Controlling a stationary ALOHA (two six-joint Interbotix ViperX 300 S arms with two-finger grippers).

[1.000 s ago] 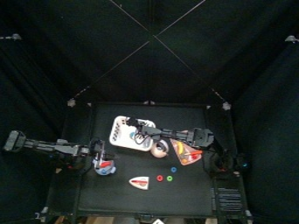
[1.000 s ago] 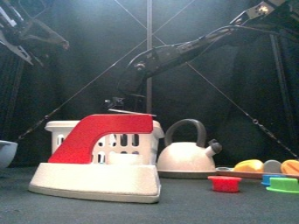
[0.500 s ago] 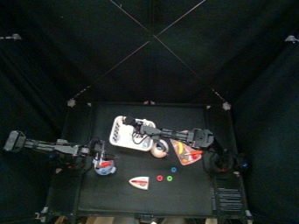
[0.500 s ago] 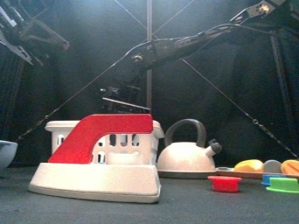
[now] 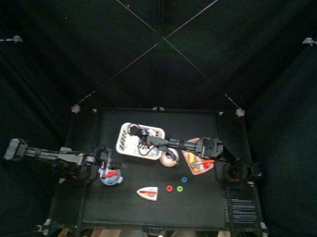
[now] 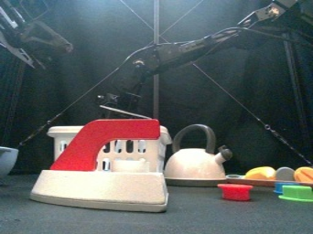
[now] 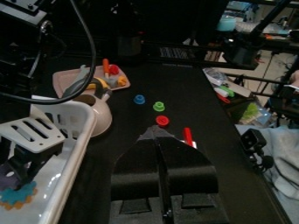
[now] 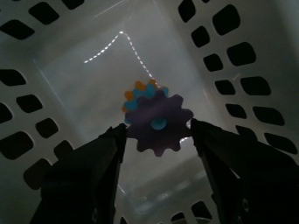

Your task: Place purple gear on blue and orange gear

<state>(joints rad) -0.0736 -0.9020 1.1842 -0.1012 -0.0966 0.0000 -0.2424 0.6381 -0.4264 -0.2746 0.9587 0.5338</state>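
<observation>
The purple gear (image 8: pixel 158 124) lies in the white basket (image 5: pixel 133 139), on top of an orange gear (image 8: pixel 142 87) and a bluish gear whose edge just shows. My right gripper (image 8: pixel 159 144) is open above the basket, one jaw on each side of the purple gear, apart from it. In the top view it (image 5: pixel 145 143) reaches over the basket from the right. My left gripper (image 7: pixel 163 140) is shut and empty, held above the table's left (image 5: pixel 104 170). The gears also show in a corner of the basket in the left wrist view (image 7: pixel 12 188).
A white kettle (image 6: pixel 196 157) stands right of the basket. A white base with a red handle (image 6: pixel 104 169) stands at the front. Small red (image 6: pixel 235 190), green and blue rings lie on the table. A tray with fruit (image 6: pixel 263 173) is at the right.
My right gripper has moved a little left, still over the basket. The left arm has not moved.
</observation>
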